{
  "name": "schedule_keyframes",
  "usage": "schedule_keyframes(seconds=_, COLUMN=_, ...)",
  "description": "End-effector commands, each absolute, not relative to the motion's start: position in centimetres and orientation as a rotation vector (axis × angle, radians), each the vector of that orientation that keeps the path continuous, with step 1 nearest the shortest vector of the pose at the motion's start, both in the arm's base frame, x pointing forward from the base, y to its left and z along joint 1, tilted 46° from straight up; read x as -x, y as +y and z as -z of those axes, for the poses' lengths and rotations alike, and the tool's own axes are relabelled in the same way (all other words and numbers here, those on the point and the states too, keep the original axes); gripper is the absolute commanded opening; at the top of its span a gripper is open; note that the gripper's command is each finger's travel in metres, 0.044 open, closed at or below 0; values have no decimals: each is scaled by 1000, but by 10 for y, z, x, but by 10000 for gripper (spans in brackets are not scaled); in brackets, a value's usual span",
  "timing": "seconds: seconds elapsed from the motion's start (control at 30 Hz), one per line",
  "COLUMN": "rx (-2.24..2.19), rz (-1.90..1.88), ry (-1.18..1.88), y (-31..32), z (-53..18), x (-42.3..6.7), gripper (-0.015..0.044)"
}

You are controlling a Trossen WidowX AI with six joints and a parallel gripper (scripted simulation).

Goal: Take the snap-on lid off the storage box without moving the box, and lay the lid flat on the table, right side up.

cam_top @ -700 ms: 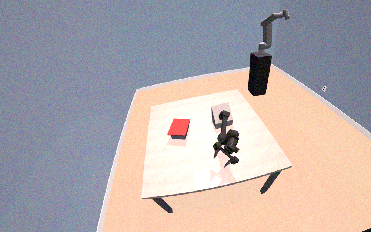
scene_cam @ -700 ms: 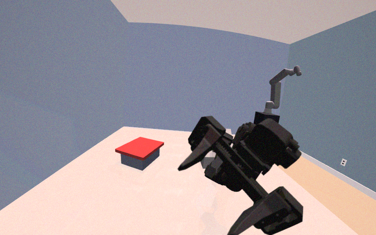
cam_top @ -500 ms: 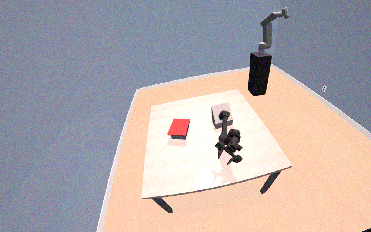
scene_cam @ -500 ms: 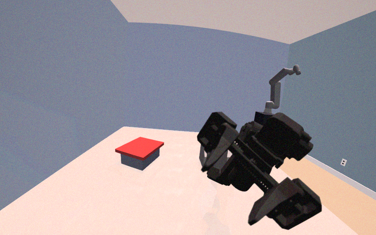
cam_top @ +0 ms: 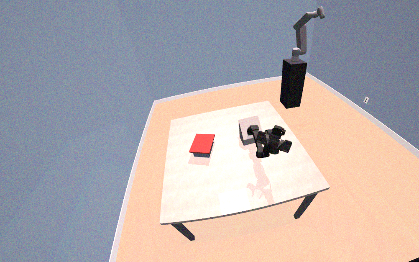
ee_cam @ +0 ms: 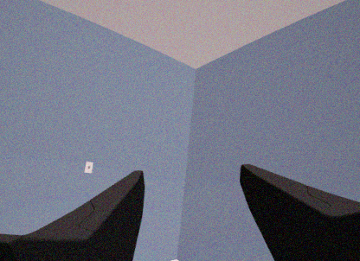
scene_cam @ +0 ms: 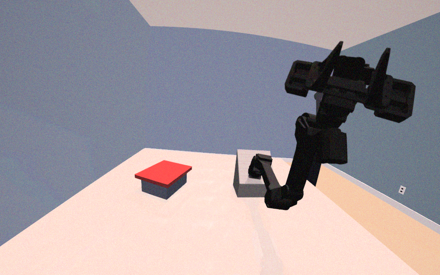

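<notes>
The storage box [scene_cam: 162, 189] stands on the left half of the table [cam_top: 204, 195] [scene_cam: 129, 235] with its red snap-on lid [cam_top: 202, 143] [scene_cam: 163, 171] flat on top. My gripper [cam_top: 281, 138] [scene_cam: 363, 45] [ee_cam: 193, 176] is raised well above the table to the right of the box, far from the lid. Its fingers point up at the ceiling corner. The fingers stand about half apart with nothing between them; the wrist view shows only walls and ceiling between the two dark fingertips.
My arm rises from a grey base block [cam_top: 248, 125] [scene_cam: 245, 170] at the table's back right. A black pedestal [cam_top: 292, 84] with a grey arm [cam_top: 302, 32] stands on the floor behind the table.
</notes>
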State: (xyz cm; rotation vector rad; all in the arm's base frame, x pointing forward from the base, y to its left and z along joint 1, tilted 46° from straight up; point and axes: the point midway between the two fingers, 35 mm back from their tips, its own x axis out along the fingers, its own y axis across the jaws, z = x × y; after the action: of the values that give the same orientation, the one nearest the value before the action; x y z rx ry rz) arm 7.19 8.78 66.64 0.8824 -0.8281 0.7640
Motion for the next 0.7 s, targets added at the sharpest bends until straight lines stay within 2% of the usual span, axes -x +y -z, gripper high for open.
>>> schedule_keyframes(seconds=0.0, rx=-1025, rz=-735, ry=-875, y=34, z=-665, x=-69, gripper=235)
schedule_keyframes(seconds=0.27, rx=-1359, rz=-657, ry=-910, y=-72, z=-641, x=-91, gripper=235)
schedule_keyframes(seconds=0.67, rx=-1733, rz=-493, ry=-837, y=-162, z=-575, x=-155, gripper=235)
